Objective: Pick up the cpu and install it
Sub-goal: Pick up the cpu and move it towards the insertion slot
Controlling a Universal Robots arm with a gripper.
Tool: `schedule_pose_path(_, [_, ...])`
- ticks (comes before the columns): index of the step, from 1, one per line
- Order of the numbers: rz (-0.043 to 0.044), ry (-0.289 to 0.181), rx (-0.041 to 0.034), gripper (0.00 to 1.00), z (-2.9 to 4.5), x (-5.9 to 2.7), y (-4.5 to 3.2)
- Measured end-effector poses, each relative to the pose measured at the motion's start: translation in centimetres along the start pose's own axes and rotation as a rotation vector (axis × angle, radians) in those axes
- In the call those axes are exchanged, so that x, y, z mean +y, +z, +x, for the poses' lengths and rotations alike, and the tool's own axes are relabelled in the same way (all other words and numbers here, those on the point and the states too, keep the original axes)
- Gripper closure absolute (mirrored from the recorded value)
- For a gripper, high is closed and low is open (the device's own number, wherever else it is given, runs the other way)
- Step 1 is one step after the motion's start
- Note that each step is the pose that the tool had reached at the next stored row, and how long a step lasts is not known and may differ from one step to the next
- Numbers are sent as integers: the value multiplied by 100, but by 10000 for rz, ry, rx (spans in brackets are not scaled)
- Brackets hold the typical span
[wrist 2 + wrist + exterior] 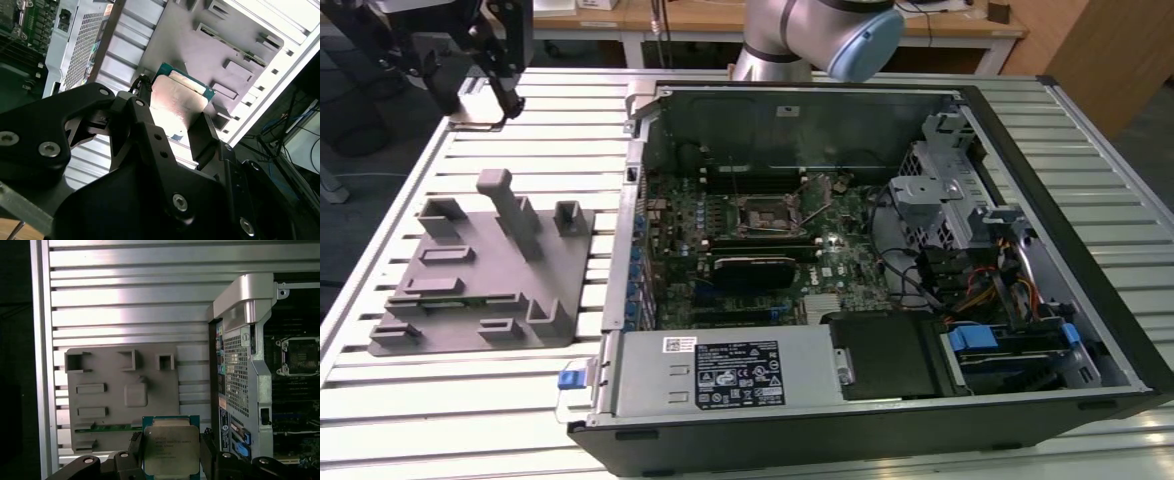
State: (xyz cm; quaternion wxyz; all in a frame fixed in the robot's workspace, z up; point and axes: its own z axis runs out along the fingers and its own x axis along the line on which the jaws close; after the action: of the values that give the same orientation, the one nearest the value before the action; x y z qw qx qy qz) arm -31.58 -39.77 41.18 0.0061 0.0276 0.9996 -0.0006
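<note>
The cpu [170, 447] is a flat square chip with a silver-grey metal top and a green edge. My gripper [170, 452] is shut on it, one black finger against each side. The second wrist view shows the same hold on the cpu [177, 100] by the gripper [175, 112], above the slatted table. In the exterior view the gripper [480, 95] hangs over the table's far left corner, beyond the grey fixture block [480, 265]. The black motherboard socket [761, 212] with its metal frame lies inside the open computer case [634, 200], well away from the gripper.
The grey fixture block [120, 390] with upright posts and recesses lies below the held chip. Beside it rises the metal wall of the case [240, 365], with the socket [300, 355] beyond it. The case also holds a power supply [720, 372], drive bays and cables.
</note>
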Motion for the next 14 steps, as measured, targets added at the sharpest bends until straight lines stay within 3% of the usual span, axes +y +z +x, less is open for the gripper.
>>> schedule_pose_path(7, [0, 0, 0, 46, -96, 5, 1])
schedule_pose_path(14, [0, -1, 0, 46, -288, 21, 3])
